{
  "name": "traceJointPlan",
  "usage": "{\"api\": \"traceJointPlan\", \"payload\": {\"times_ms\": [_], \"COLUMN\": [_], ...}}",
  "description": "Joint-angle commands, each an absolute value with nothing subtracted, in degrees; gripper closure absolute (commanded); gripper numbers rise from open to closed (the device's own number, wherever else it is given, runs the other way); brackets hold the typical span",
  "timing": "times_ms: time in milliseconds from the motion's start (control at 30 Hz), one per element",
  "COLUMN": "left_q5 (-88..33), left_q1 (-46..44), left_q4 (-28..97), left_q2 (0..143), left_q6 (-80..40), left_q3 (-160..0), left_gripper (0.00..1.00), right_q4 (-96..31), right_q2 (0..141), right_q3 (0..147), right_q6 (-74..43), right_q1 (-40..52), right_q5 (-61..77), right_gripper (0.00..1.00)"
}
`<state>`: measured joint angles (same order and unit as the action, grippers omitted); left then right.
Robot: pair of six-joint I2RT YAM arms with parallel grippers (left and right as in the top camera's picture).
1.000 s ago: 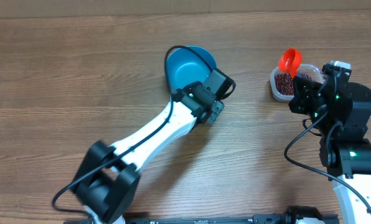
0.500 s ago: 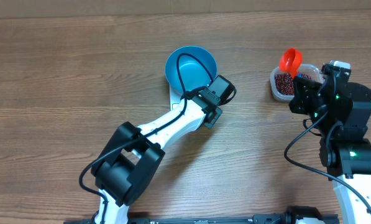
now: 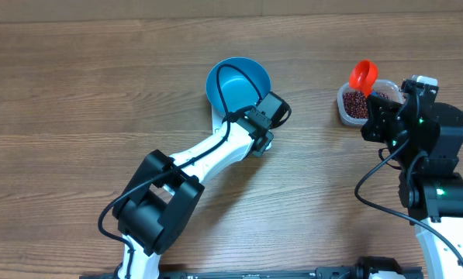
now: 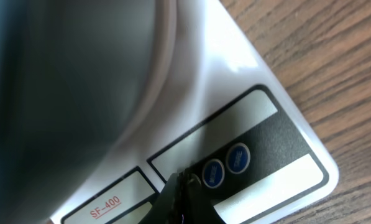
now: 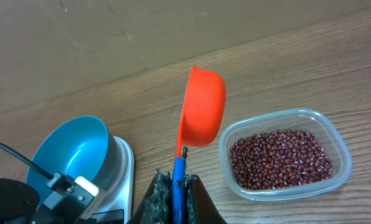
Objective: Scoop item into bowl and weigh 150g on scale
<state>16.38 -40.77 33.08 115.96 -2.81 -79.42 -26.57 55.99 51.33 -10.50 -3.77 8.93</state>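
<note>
The blue bowl (image 3: 237,84) stands on the white scale (image 4: 235,81), and its blurred side (image 4: 67,74) fills the left part of the left wrist view. My left gripper (image 4: 184,182) is shut with nothing in it, its tips on the scale's dark panel beside two blue buttons (image 4: 225,165). My right gripper (image 5: 176,186) is shut on the blue handle of a red scoop (image 5: 202,106). It holds the scoop upright, tipped on edge above the table, left of the clear tub (image 5: 334,134). The item, small red-brown beans (image 5: 278,158), fills that tub. From overhead the scoop (image 3: 362,75) is above the tub's left end.
The left arm (image 3: 208,159) stretches diagonally from the front edge to the scale. The right arm's body (image 3: 425,139) stands at the right, just in front of the tub (image 3: 355,103). Bare wooden table (image 3: 84,85) lies to the left. A wall backs the table's far edge.
The left arm's elbow has folded in closer to the scale, and its gripper has settled at the scale's front edge, uncovering more of the bowl. The right arm and scoop have not moved.
</note>
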Motion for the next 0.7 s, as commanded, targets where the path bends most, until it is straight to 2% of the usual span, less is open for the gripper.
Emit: {"api": "traceJointPlan", "payload": {"times_ms": [0, 667], "left_q5": [16.36, 15.0], "left_q1": [-40.62, -40.42], "left_q4": [32.86, 32.27], "left_q2": [116.9, 116.9], "left_q6": [-3.73, -3.84], "left_q3": [-78.15, -78.02], "left_gripper": [0.96, 0.96], "right_q4": [-26.24, -26.68], "right_q2": [55.75, 55.75], "right_q3": [53.3, 53.3], "right_q6": [-10.33, -10.35], "right_q1": [-4.21, -4.21], "right_q5": [8.36, 8.38], "right_gripper": [0.96, 0.97]}}
